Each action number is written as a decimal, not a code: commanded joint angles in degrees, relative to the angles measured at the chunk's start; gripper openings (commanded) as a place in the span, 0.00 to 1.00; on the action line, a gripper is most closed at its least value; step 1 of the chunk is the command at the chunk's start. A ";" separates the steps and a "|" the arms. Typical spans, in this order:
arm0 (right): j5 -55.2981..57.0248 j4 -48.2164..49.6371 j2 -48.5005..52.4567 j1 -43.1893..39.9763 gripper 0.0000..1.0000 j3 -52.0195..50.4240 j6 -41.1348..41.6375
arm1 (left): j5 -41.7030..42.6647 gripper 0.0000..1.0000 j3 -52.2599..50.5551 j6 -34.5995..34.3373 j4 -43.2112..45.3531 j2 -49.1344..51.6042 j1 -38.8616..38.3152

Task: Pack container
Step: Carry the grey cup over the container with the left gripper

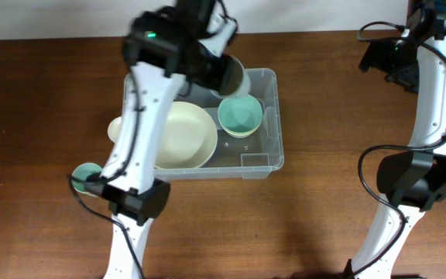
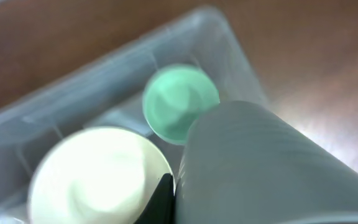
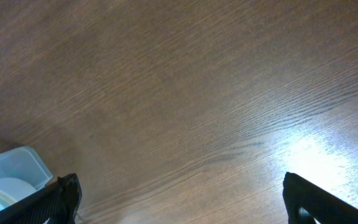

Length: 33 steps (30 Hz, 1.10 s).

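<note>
Overhead, the container [image 1: 263, 149] sits on the wooden table [image 1: 300, 225], and I place everything else by it. My left pincer [image 2: 171, 199] is above the container's far side, pinched narrow on the wall of a grey cup [image 1: 235, 77] that hangs tilted over the far rim. In the left wrist view the cup fills the lower right and only one dark fingertip [image 2: 163, 194] shows against it. Inside the container a large cream bowl [image 1: 180, 136] takes up the left half. A smaller green bowl [image 1: 240, 115] stands at the container's far right, just beside the cream one and below the cup. Outside the container's left wall a pale cream thing [image 1: 116, 128] lies partly hidden behind my arm; I cannot tell what it is. A small teal thing [image 1: 87, 172] sits off the container's near left corner. My right pincer [image 3: 191, 208] is well apart to the container's right, spread wide over bare wood, holding nothing, with only a corner of the container in its view
</note>
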 commanded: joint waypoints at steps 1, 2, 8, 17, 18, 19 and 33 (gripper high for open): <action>0.87 0.04 0.46 0.13 0.99 -0.15 0.39 | -1.57 0.01 -7.54 0.76 -0.07 -0.28 -1.62; 0.90 0.04 0.46 0.13 0.99 -0.15 0.39 | -1.40 0.01 -9.25 0.74 -0.07 -0.28 -1.70; 0.87 0.04 0.46 0.13 0.99 -0.15 0.37 | -0.57 0.01 -18.69 0.61 0.35 -0.28 -1.77; 0.87 0.04 0.46 0.13 0.99 -0.15 0.37 | 0.52 0.01 -30.51 0.68 4.87 -0.24 -1.99; 0.87 0.04 0.46 0.13 0.99 -0.15 0.39 | 0.96 0.01 -31.85 0.66 5.35 -0.24 -2.03; 0.87 0.04 0.46 0.13 0.99 -0.15 0.37 | 1.38 0.01 -32.89 0.66 5.77 -0.24 -2.03; 0.87 0.04 0.46 0.13 0.99 -0.15 0.37 | 2.67 0.01 -44.39 0.63 15.98 0.52 -2.03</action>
